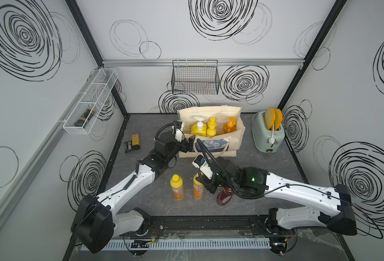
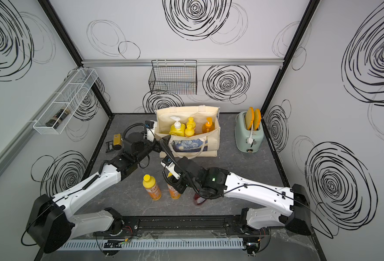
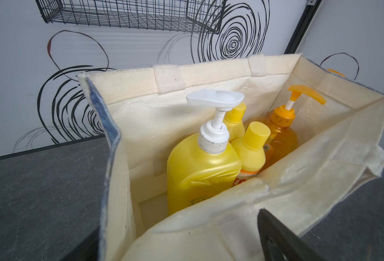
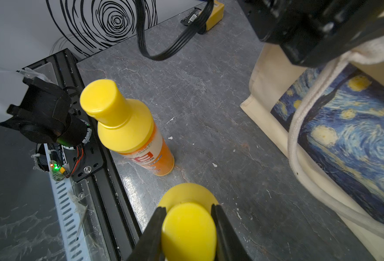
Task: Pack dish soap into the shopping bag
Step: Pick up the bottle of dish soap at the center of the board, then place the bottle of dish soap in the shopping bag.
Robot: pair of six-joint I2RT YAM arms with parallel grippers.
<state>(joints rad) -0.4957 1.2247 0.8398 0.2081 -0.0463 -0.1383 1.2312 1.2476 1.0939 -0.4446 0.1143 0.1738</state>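
- While my right gripper (image 4: 187, 209) clamps the yellow cap of the held orange bottle (image 4: 188, 232), that bottle stands upright on the grey table (image 1: 265, 180), in front of the shopping bag (image 1: 231, 144).
- Both right fingers (image 4: 157, 226) press the cap's sides in the right wrist view.
- 1 free orange bottle (image 1: 177, 187) stands upright just beside it, toward my left arm, untouched.
- 1 dark-red bottle (image 1: 224, 197) sits on the other side, mostly hidden under my right arm.
- My left gripper (image 1: 189, 144) is spread wide at the bag's front left corner. The rim lies between its fingers, and I cannot tell whether they touch it.
- 4 bottles stand inside the bag: the yellow pump bottle (image 3: 197, 176), 2 yellow-capped bottles (image 3: 252, 149) and the amber pump bottle (image 3: 281, 135).
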